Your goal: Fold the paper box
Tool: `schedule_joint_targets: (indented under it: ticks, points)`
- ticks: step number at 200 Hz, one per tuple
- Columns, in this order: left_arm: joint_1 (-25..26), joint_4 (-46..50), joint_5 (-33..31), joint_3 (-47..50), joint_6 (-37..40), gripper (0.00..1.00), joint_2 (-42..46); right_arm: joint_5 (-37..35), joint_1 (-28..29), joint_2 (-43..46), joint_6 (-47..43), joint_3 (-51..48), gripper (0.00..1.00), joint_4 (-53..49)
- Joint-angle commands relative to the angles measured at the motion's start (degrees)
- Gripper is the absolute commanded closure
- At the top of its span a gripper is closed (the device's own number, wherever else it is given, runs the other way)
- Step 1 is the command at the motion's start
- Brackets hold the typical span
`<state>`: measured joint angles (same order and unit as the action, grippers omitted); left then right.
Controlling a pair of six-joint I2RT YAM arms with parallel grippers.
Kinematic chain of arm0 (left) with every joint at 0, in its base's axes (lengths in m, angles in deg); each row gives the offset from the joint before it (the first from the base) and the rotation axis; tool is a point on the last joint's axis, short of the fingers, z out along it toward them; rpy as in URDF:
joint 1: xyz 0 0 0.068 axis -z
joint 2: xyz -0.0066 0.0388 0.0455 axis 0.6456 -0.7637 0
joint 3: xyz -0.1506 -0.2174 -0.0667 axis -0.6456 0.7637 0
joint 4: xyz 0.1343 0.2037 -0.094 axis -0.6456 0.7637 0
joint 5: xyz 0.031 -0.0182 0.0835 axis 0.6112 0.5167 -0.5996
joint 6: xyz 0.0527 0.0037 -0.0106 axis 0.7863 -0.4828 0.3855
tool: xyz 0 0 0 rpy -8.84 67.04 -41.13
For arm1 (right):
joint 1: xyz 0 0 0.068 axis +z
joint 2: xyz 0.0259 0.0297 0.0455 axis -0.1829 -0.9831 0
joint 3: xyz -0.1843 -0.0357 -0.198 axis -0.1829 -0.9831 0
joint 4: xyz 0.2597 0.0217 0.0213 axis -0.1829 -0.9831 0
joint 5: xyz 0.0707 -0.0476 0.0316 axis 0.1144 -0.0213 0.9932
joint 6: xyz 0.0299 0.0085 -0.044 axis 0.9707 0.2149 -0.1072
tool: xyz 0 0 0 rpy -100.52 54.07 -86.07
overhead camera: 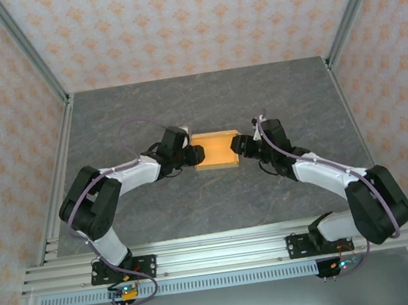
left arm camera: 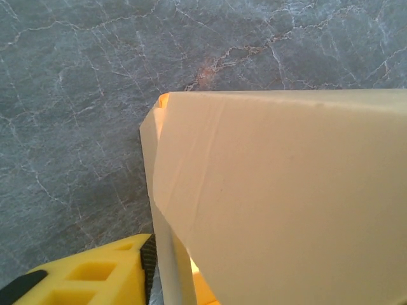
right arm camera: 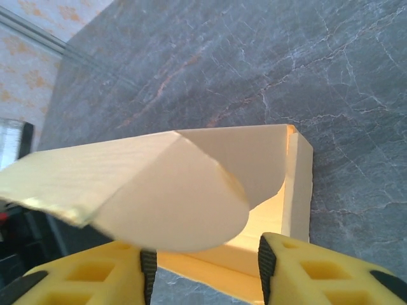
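The paper box (overhead camera: 215,152) lies on the grey marbled desk (overhead camera: 146,115), about the middle of it. It is a shallow orange tray with its opening upward and its long sides running left to right. The left fingers (overhead camera: 196,155) are at the box's left end and the right fingers (overhead camera: 238,146) at its right end, each touching or just beside a short wall. The left arm (overhead camera: 97,200) and right arm (overhead camera: 343,179) bend in toward the box from the side nearer the bases. In the left wrist view a pale outer panel (left arm camera: 286,190) of the box looms close, creased along its length, with a bright orange corner at its upper left. There 1 yellow finger (left arm camera: 95,279) sits just beside the box's lower left edge; its partner is hidden, but this pair is spread, not pinching. In the right wrist view the 2 yellow fingers stand spread, the box's near wall lying in the gap between them, unsqueezed. Above that wall a rounded flap (right arm camera: 172,210) tilts over the box's interior, and the box's right-hand end wall (right arm camera: 299,178) stands upright.
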<state>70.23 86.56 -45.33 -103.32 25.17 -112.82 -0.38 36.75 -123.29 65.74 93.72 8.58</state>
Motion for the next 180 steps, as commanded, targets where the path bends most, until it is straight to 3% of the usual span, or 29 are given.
schedule_joint_targets:
  ticks: [1, 50, 82, 111, 141, 180]
  points:
    - [0.13, 1.38, -0.01, 1.65, 0.13, 0.51, 2.79, -1.53, 0.33, 3.74, 1.03, -1.59, 0.49, -2.37]
    - [0.21, 4.29, 1.26, 3.42, -1.31, 0.41, 13.68, -9.18, -0.47, 12.38, 7.08, 0.28, 0.41, -11.63]
    - [0.15, 10.46, -0.76, 0.42, -2.27, 0.39, 19.52, -13.47, -3.60, 13.17, 17.71, 5.21, 0.31, -15.96]
    - [0.12, 12.78, -5.88, -2.52, -5.50, 0.31, 22.78, -11.11, -5.39, 7.90, 18.91, 10.75, 0.26, -16.22]
    - [-1.87, 20.27, -11.90, -10.71, -7.13, 0.27, 17.36, -4.83, -5.17, -3.45, 13.07, 20.31, 0.26, -20.43]
    - [-6.13, 12.95, 0.55, -10.46, -12.34, 0.29, 9.90, -1.42, -4.75, -9.36, 14.24, 23.18, 0.26, -19.68]
